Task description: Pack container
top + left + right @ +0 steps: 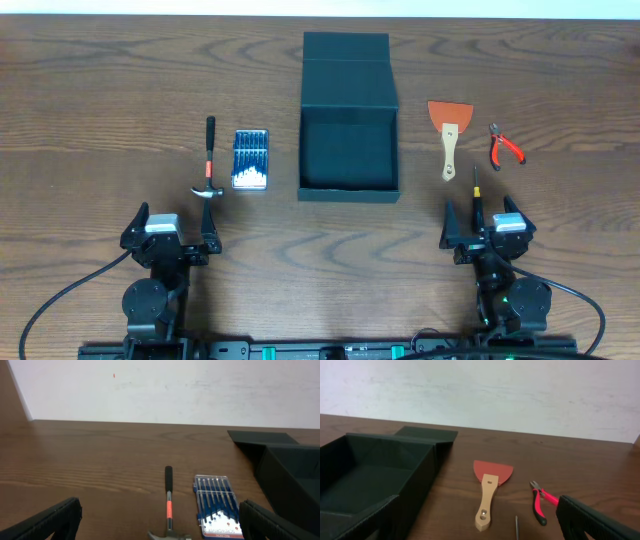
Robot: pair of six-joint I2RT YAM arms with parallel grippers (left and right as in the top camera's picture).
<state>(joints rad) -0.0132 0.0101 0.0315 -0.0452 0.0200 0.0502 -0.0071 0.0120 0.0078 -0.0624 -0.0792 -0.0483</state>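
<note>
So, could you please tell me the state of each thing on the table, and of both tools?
Container: open, lid folded back, empty.
Bit case: lying flat, bits in place.
Hammer: lying flat.
Scraper: lying flat.
Pliers: lying flat, handles apart.
Screwdriver: lying flat.
Left tool: open, empty.
Right tool: open, empty.

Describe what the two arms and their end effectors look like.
Both arms are matte black. The left end effector and right end effector each carry a pale grey block between two black fingers with ribbed edges. Black cables loop out from each base; a green light glows on the right arm.
</note>
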